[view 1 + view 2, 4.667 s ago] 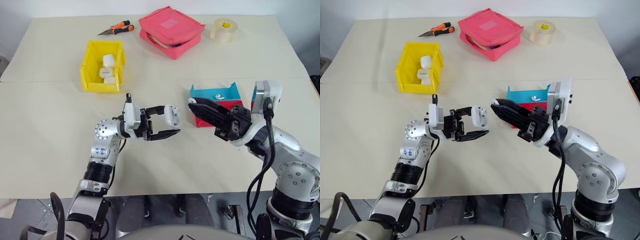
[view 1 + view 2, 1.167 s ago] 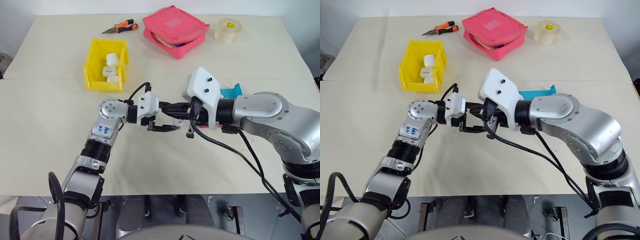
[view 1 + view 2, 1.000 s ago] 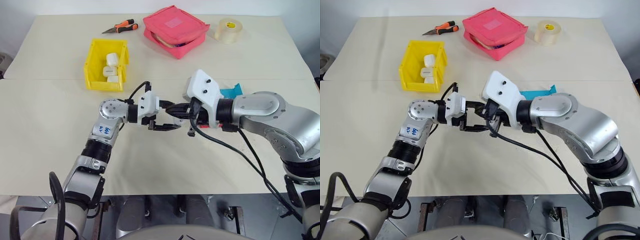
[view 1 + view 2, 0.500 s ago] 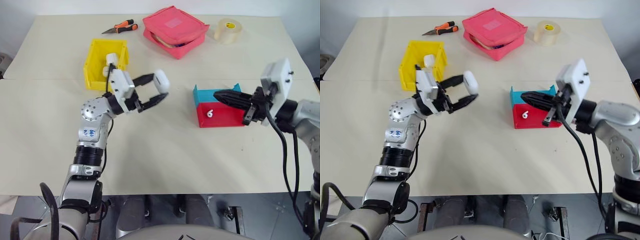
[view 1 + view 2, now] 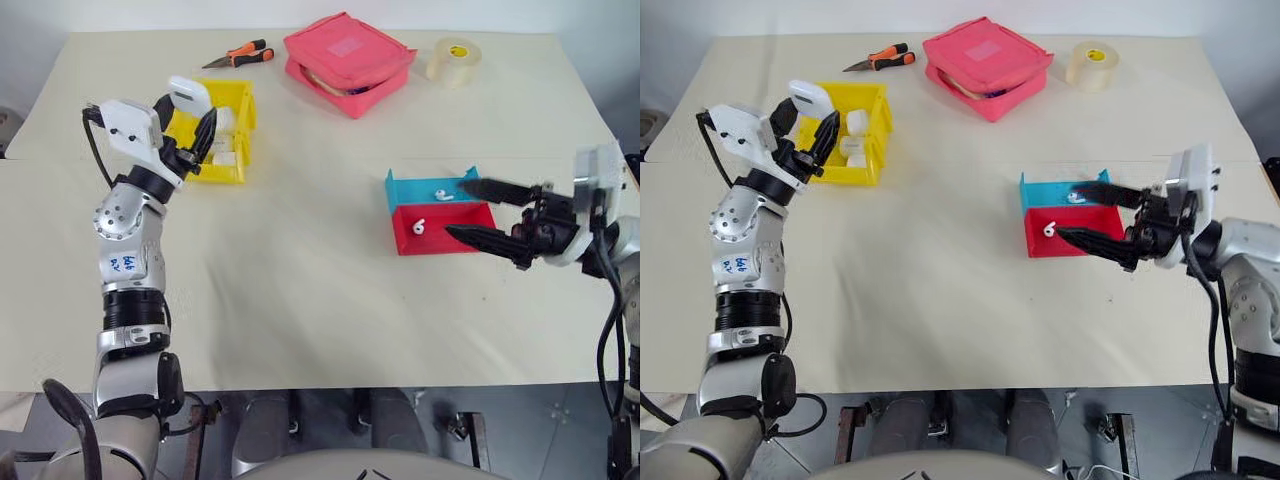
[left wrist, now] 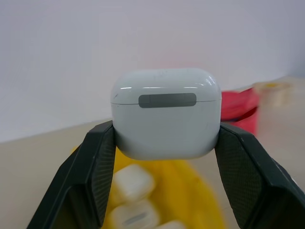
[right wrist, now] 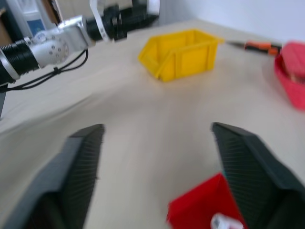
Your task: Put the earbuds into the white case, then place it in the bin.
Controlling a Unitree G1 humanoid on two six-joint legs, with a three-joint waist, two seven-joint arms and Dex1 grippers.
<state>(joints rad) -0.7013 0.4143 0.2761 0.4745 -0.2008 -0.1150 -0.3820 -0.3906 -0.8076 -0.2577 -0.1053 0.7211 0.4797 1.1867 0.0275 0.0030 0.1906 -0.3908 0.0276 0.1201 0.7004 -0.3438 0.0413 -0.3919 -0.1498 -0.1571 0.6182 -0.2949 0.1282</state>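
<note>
Holding the small glossy white closed case (image 6: pixel 166 112), your left tool (image 5: pixel 190 118) hovers over the bright yellow plastic bin (image 5: pixel 238 160), other cases already inside. Drop remains. Right tool (image 5: pixel 482 212) gapes empty beside red tray (image 5: pixel 440 240); tiny white earbuds (image 5: pixel 419 226) remain.

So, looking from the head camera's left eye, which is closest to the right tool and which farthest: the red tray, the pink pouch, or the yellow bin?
1. The red tray, just beside the tips of the right tool.
2. The pink pouch, near the table's far edge, around the middle.
3. The yellow bin, far over on the robot's left, where the left tool holds the white case.
</note>
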